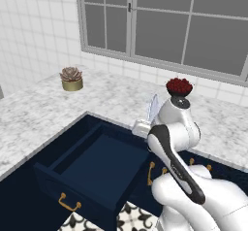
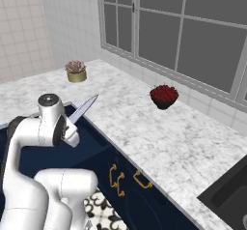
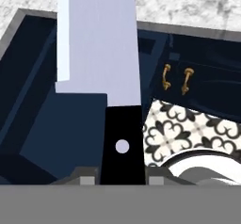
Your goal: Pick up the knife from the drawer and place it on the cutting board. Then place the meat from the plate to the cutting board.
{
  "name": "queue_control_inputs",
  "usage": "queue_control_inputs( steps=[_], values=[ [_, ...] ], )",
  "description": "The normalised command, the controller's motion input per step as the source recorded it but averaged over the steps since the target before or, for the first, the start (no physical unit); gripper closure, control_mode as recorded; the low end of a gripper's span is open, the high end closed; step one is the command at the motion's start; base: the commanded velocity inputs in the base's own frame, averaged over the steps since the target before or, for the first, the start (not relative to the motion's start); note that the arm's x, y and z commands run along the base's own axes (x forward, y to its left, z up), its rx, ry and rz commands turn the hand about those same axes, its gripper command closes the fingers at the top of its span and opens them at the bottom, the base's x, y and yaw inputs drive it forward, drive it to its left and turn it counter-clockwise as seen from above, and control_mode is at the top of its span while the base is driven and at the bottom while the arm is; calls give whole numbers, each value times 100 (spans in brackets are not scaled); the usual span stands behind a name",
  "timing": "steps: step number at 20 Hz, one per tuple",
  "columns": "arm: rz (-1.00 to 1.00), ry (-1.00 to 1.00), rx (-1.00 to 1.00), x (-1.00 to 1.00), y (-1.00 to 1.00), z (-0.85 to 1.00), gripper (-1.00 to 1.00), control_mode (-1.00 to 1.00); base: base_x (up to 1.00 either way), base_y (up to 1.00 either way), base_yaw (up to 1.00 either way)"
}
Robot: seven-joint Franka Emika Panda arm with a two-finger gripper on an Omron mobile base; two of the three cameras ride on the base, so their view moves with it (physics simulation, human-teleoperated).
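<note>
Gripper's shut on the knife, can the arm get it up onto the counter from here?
Probably yes. The gripper holds the knife by its handle, already raised above the open drawer, and the marble counter beside it looks bare.

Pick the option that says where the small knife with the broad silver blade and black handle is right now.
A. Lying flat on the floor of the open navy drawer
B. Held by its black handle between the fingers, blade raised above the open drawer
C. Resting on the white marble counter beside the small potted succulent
B: the hand view shows the small knife with the broad silver blade and black handle gripped at its handle, and the right base view shows the blade lifted over the open navy drawer.
</note>
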Motion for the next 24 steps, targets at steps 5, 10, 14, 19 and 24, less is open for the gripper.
queue_control_inputs(
  steps=[5, 10, 14, 19, 24],
  values=[
    [-7, 5, 9, -42, -82, 0, 100, -100, 0, 0, 0],
    [0, 0, 0, 0, 0, 0, 100, 100, -77, -15, -1],
    [0, 0, 0, 0, 0, 0, 100, 100, -52, 0, 32],
    [0, 0, 0, 0, 0, 0, 100, 100, -7, 0, 61],
    [0, 0, 0, 0, 0, 0, 100, 100, -10, -1, 70]
  ],
)
